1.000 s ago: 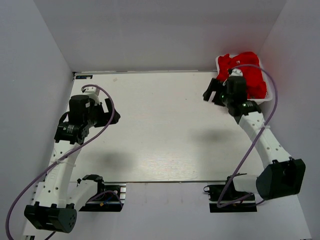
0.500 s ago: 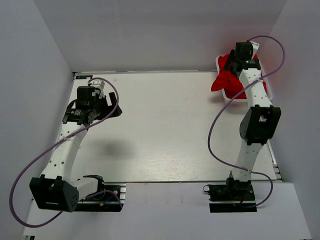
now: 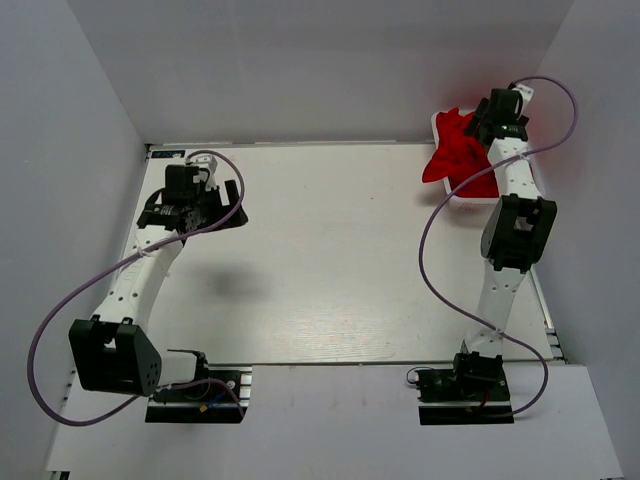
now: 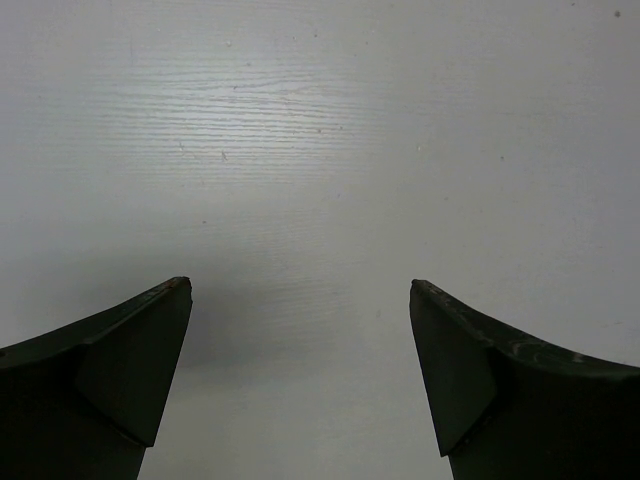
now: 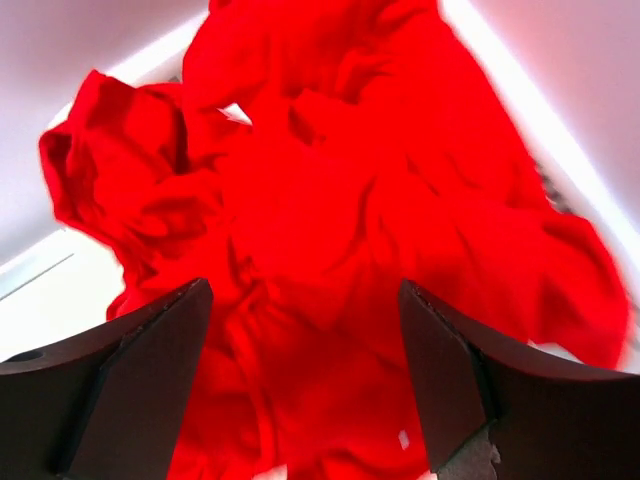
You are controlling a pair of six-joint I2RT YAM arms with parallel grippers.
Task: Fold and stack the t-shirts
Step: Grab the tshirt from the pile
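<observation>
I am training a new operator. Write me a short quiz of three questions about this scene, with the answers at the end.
1. True or false: the fingers of the left arm hold a shirt.
2. Where do the crumpled bright red fabric t-shirts lie? A) at the table's centre; B) in the white plastic basket at the far right; C) under the left arm.
3. Fill in: the fingers of the right arm stand ____ just above the red pile.
Key: 1 false; 2 B; 3 open.
</observation>
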